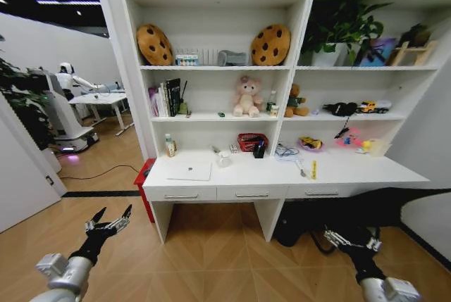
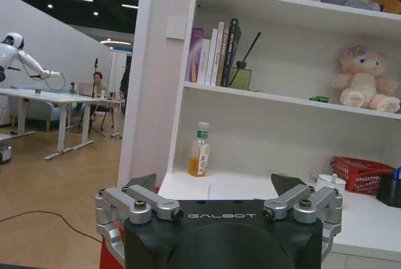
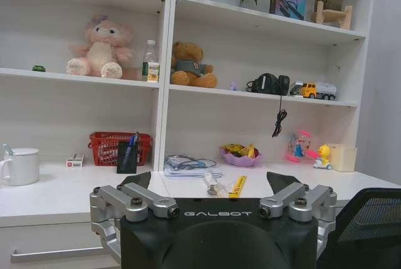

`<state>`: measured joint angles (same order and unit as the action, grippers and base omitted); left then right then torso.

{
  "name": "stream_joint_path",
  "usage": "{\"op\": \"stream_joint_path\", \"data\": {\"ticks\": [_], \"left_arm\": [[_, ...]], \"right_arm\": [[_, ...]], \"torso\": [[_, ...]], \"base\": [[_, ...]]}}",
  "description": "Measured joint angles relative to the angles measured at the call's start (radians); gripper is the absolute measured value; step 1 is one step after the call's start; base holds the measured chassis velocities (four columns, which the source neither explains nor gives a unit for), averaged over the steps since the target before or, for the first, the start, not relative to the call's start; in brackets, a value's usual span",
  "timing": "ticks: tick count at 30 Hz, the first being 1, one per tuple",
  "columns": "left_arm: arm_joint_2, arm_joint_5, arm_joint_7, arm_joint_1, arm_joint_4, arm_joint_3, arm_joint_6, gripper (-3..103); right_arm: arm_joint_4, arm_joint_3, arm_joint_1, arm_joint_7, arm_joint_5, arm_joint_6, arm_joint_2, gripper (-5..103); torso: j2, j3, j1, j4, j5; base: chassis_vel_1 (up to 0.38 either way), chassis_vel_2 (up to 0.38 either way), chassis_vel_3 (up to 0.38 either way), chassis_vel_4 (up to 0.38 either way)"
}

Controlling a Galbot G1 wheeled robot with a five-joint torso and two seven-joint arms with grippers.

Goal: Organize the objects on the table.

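The white table (image 1: 352, 170) carries the thin silver laptop (image 1: 189, 171) at its left end, while well short of it the left gripper (image 1: 107, 222) and right gripper (image 1: 350, 240) hang above table height, both spread wide and empty.

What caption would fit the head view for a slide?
Both grippers, left and right, hang open and raised before the white desk bearing a silver laptop.

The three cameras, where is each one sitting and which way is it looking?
Head view: up on the robot's head, facing the table and shelving; both arms show below, left gripper, right gripper.
Left wrist view: behind the open left gripper, facing the table's left end.
Right wrist view: behind the open right gripper, facing the table's right half.
Shared: pink plush toy and red basket.
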<state>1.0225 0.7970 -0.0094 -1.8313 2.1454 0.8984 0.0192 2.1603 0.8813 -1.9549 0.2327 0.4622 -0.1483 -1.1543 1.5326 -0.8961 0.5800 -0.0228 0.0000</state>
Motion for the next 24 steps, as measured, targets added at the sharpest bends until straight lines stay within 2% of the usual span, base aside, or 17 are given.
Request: {"op": "stream_joint_path", "data": {"ticks": [24], "left_arm": [[0.000, 0.000, 0.000, 0.000, 0.000, 0.000, 0.000, 100]], "right_arm": [[0.000, 0.000, 0.000, 0.000, 0.000, 0.000, 0.000, 100]], "torso": [[0.000, 0.000, 0.000, 0.0001, 0.0000]], "base": [[0.000, 0.000, 0.000, 0.000]]}}
